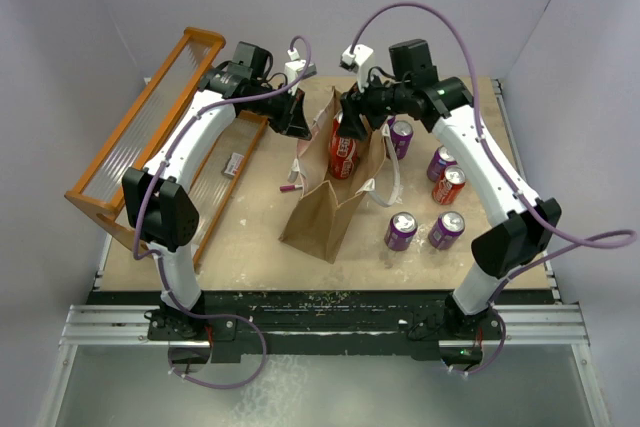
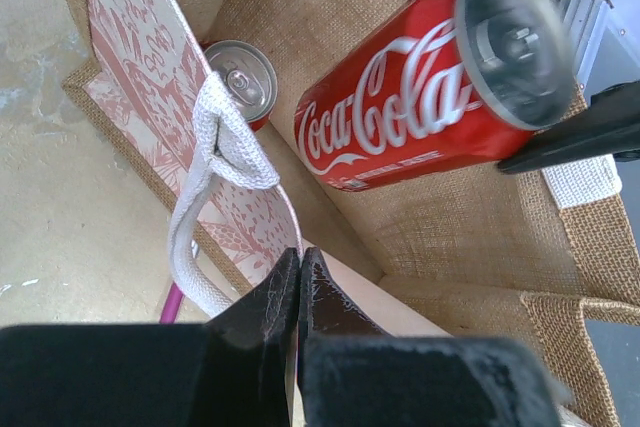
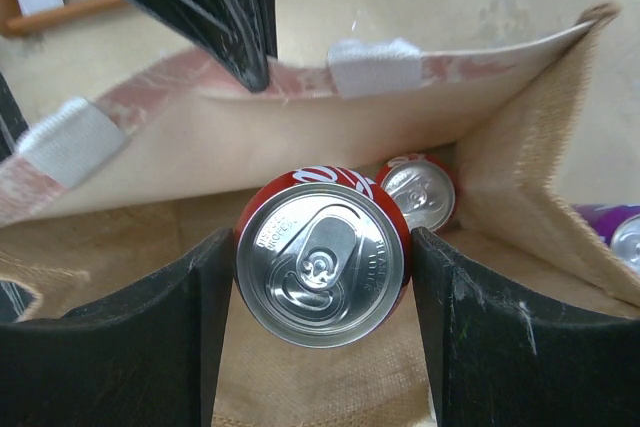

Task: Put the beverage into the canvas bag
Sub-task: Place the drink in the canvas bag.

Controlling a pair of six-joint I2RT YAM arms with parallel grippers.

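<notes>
Beverage can (image 3: 320,267) clamped in right hand (image 3: 322,239), inside canvas bag (image 1: 318,209) mouth; left hand (image 2: 298,277) pinched together on bag rim.

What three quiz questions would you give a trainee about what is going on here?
1. True or false: the right pincer holds a red cola can at the mouth of the canvas bag.
2. What is the left pincer clamped on? A the bag's edge; B nothing at all; C the cola can.
3. Fill in: inside the bag already stands ___ other can.
Key: 1 true; 2 A; 3 one.
</notes>
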